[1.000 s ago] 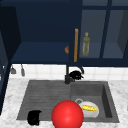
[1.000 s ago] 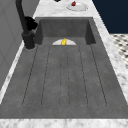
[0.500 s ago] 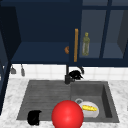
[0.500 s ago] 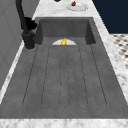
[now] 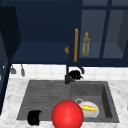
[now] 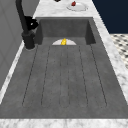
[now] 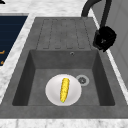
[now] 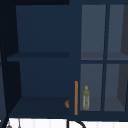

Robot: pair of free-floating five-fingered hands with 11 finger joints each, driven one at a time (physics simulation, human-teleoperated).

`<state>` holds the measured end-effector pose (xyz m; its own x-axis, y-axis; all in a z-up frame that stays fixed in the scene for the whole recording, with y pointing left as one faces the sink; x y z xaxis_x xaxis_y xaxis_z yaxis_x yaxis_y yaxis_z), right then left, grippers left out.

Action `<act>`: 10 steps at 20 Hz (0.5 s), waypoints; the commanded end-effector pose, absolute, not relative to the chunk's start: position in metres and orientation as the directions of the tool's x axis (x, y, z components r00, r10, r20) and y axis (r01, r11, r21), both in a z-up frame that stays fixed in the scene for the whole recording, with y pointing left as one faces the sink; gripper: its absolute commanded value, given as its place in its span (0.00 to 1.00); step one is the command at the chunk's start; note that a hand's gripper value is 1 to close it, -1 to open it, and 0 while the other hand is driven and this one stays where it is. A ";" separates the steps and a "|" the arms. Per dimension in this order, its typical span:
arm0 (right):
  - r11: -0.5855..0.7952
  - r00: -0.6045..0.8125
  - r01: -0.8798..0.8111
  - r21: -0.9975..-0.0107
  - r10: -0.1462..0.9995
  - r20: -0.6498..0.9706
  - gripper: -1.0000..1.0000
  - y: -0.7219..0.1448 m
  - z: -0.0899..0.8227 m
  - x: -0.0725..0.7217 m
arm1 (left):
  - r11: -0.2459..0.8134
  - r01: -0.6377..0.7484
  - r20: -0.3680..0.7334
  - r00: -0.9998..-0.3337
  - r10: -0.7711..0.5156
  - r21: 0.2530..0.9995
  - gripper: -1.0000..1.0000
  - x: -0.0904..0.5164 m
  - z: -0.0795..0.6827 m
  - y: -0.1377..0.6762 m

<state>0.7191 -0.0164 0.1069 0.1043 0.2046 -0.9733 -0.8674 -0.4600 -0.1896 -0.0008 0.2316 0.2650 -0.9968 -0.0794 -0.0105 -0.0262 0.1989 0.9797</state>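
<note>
Right hand [image 5: 75, 74] up at the tap [image 5: 67, 75], fingers seemingly curled round its lever, though grip hard to confirm; no water running, so turning judged barely begun. Left hand [image 5: 34, 117] idle low at the sink's [image 5: 45, 90] front edge, fingers unreadable. Below the right fingers in the right side view, corn [image 7: 64, 89] on a plate [image 7: 52, 95]; red ball [image 5: 67, 115] in front view.

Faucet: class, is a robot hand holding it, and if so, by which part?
The right robot hand sits against the faucet beside its upright stem; whether its fingers grip cannot be told.
</note>
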 end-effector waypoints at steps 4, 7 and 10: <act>-0.441 0.095 -0.886 -0.144 0.132 -0.987 1.00 0.013 0.085 0.748 | 0.199 -0.026 -0.011 -0.997 -0.079 0.980 0.50 -0.001 0.265 0.232; -0.404 0.079 -0.908 -0.107 0.085 -0.993 1.00 0.011 0.083 0.749 | 0.199 -0.026 -0.011 -0.997 -0.079 0.980 0.50 -0.001 0.265 0.232; -0.369 0.078 -0.924 -0.103 0.081 -0.994 1.00 0.012 0.084 0.748 | 0.199 -0.026 -0.011 -0.997 -0.079 0.980 0.50 -0.001 0.265 0.232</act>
